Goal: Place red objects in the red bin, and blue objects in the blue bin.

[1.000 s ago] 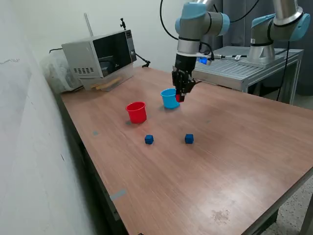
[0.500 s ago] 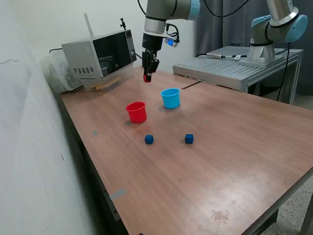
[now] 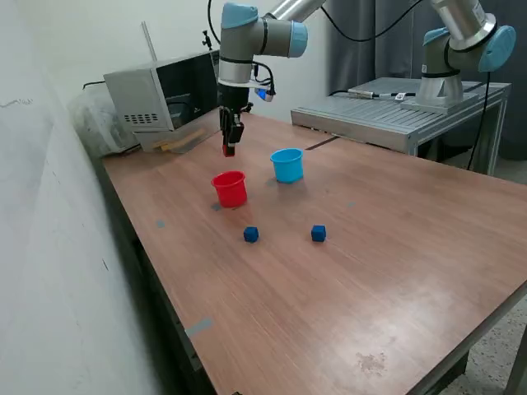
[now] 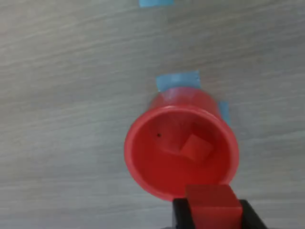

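My gripper [image 3: 229,149] is shut on a small red cube [image 3: 228,151] and holds it in the air just above and behind the red cup [image 3: 230,188]. In the wrist view the held red cube [image 4: 213,206] sits between the black fingers at the cup's rim [image 4: 143,179], and a second red cube [image 4: 196,147] lies inside the red cup. The light blue cup [image 3: 286,164] stands to the exterior view's right of the red cup. Two dark blue cubes [image 3: 251,235] [image 3: 319,234] lie on the table in front of the cups.
A microwave [image 3: 169,92] stands at the back on the exterior view's left. A second robot arm [image 3: 461,41] stands on a metal bench [image 3: 395,111] at the back right. Blue tape marks [image 4: 178,80] lie on the wooden table [image 3: 370,271] by the red cup.
My gripper has carried the red cube from beside the light blue cup up and across to the exterior view's left, towards the red cup.
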Tool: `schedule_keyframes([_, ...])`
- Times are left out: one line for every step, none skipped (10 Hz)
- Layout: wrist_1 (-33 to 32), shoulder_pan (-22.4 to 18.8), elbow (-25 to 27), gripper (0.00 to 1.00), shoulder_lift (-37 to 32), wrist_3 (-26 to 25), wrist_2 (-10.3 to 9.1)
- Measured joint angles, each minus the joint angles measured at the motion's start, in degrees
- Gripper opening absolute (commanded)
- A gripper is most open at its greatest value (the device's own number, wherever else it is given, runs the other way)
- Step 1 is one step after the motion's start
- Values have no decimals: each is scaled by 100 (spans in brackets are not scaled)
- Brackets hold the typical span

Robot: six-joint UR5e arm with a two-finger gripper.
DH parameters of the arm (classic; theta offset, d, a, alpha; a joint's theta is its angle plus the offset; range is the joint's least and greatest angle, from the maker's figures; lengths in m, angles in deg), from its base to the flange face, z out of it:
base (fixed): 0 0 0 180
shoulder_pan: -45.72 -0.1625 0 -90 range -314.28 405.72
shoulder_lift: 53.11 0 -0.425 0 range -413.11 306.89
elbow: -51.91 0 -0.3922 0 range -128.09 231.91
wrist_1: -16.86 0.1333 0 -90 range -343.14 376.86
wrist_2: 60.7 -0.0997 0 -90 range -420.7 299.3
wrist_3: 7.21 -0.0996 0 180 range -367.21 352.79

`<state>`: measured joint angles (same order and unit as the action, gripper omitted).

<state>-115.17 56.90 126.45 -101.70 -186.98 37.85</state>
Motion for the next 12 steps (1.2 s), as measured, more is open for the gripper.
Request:
schedule_keyframes([2,19,-124,0,159,12,-1])
schedule_keyframes([3,36,-211,0,284,19,-2])
schedule_keyframes([3,55,-266,0,375,23,-2])
schedule_keyframes([4,75,-288,0,440,26,-1])
schedule_keyframes([6,93,-285,0,480,27,1])
schedule_keyframes([7,104,-273,100,503,30,4])
schedule_keyframes([8,104,-261,100,516,31,7])
schedule_keyframes([9,98,-250,100,524,32,9])
schedule_keyframes([10,88,-241,100,526,34,10])
schedule_keyframes([10,69,-237,100,526,34,10])
schedule_keyframes([10,37,-235,100,524,34,8])
schedule_keyframes([9,-17,-233,100,517,84,-3])
